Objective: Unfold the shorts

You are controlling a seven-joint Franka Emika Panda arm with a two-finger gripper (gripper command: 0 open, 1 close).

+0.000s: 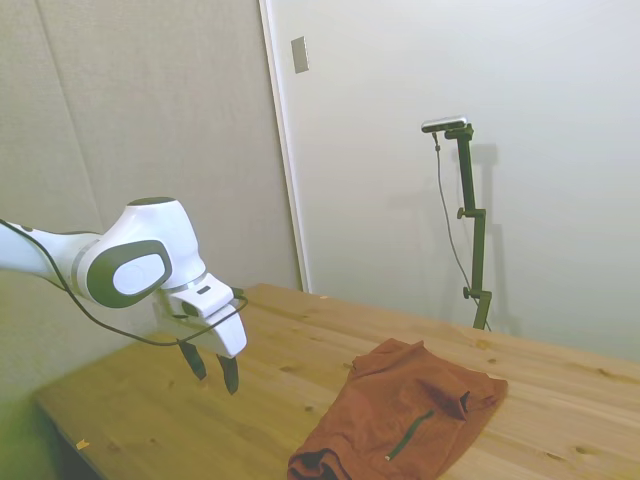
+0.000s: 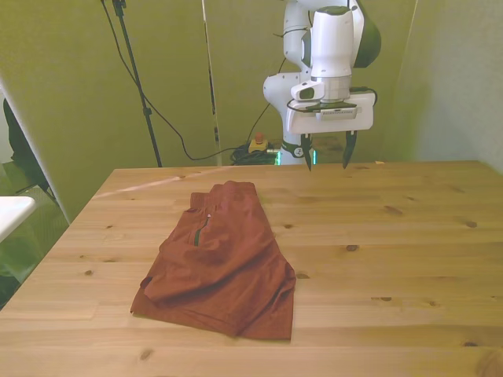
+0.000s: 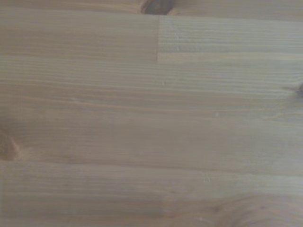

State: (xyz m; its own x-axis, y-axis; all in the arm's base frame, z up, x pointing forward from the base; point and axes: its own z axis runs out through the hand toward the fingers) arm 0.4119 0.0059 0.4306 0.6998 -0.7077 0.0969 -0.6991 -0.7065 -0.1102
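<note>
The rust-brown shorts (image 2: 216,263) lie folded and rumpled, lower left of centre on the table (image 2: 393,259). The gripper (image 2: 326,161) hangs spread wide, empty, at upper right.

The white arm (image 1: 130,265) reaches in level from the side view's left and bends at a rounded joint with a grey oval cover, from which the wrist turns downward. A black cable loops from the forearm under the wrist to the hand's flat white body. The gripper (image 2: 326,152) points straight down, hanging above the surface (image 2: 393,236) without touching it. Its two dark fingers (image 1: 230,374) stand spread, with a clear gap between them and nothing held. In the front view the upper links rise upright behind the hand, near the top middle.
</note>
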